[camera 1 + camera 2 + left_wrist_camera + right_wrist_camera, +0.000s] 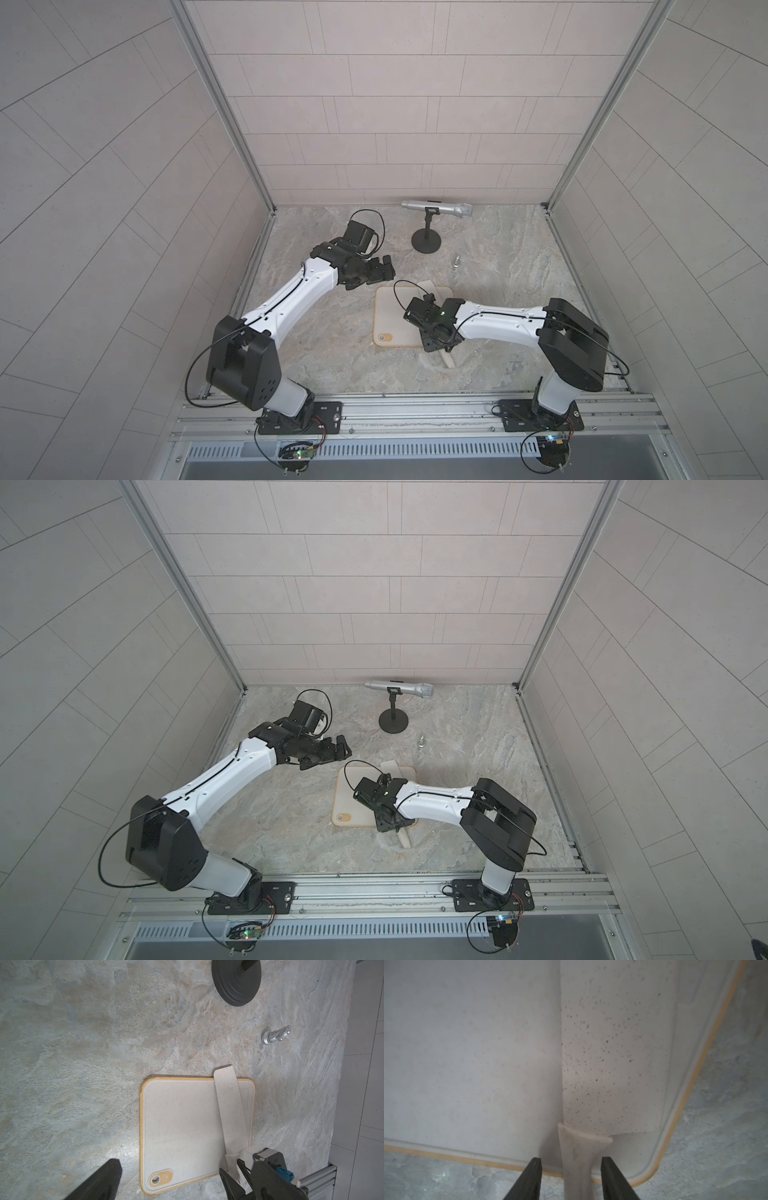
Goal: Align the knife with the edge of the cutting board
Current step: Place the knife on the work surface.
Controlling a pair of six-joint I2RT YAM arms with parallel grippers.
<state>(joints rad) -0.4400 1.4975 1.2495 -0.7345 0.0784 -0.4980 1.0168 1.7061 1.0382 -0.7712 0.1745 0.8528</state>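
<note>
Over on the left, the left arm (291, 291) stretches away from its base. Its left gripper (372, 274) hangs off the far left corner of the cutting board (390, 316), jaws apart and holding nothing, well clear of the knife (230, 1109).

The board lies flat on the stone table (332, 365), its little ringed hole (155, 1179) at the near left corner. The knife rests along the board's right side. The tip of the blade pokes out past the far edge, and the handle (449, 360) sticks out over the near edge onto the table. It is not quite square to the rim – the heel of the blade sits just beside it, the tip a bit further in.

The right arm (498, 320) reaches in level from the right, with its wrist bent down over the near right corner. The right gripper (571, 1162) straddles the handle, each finger (532, 1178) a narrow gap off it, so it grips nothing.

By count there are two arms, one knife and one board. Behind them, near the back wall, stand one microphone (436, 209) on a round black stand (426, 241) and one small silver piece (275, 1034).
</note>
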